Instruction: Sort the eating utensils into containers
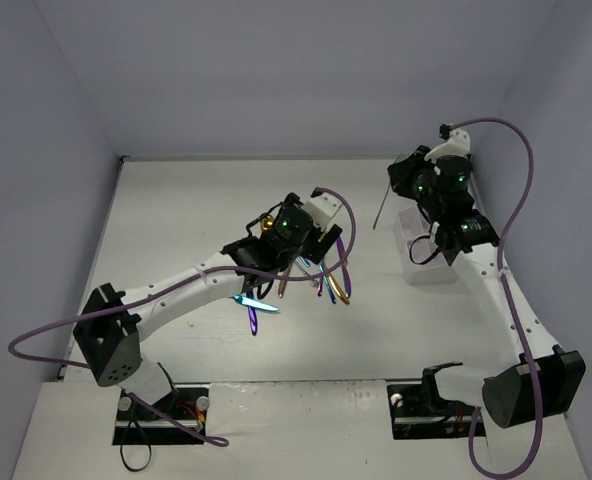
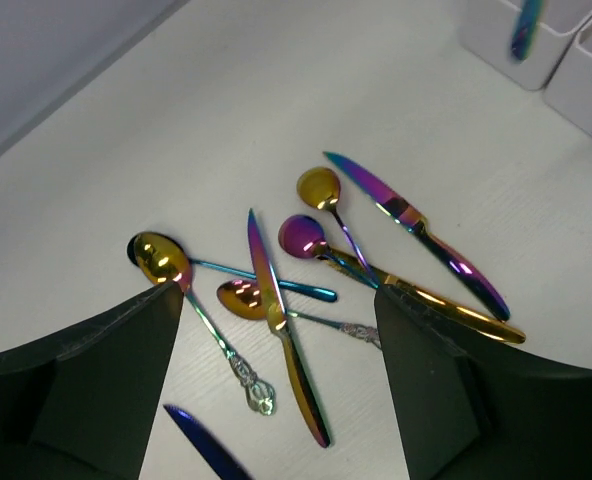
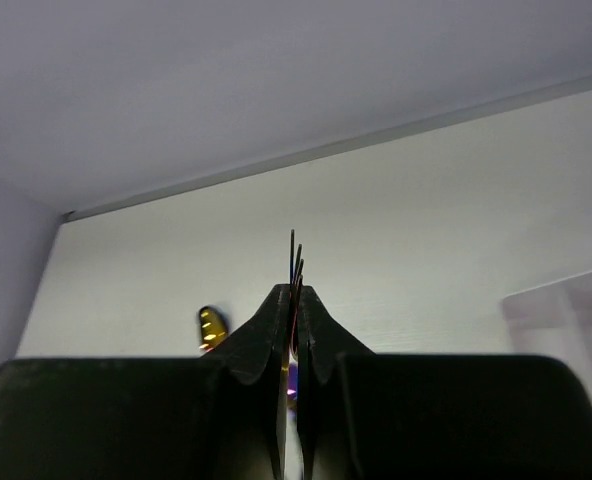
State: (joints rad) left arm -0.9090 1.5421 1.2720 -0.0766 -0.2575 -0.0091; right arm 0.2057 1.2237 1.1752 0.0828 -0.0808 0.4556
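my left gripper (image 2: 276, 291) wide over spoons (image 2: 317, 187), knives (image 2: 416, 228) | my right gripper (image 3: 292, 296) clamps fork (image 3: 293, 258); tines show only in right wrist view

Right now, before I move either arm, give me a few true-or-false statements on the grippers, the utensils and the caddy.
1. The left gripper is open above loose utensils. True.
2. The right gripper is open and empty. False: it is shut on a slim utensil that sticks out past its fingertips.
3. Every utensil is already in the caddy. False: several spoons and knives lie on the table.
4. In the top view, the white caddy stands on the right side of the table. True.
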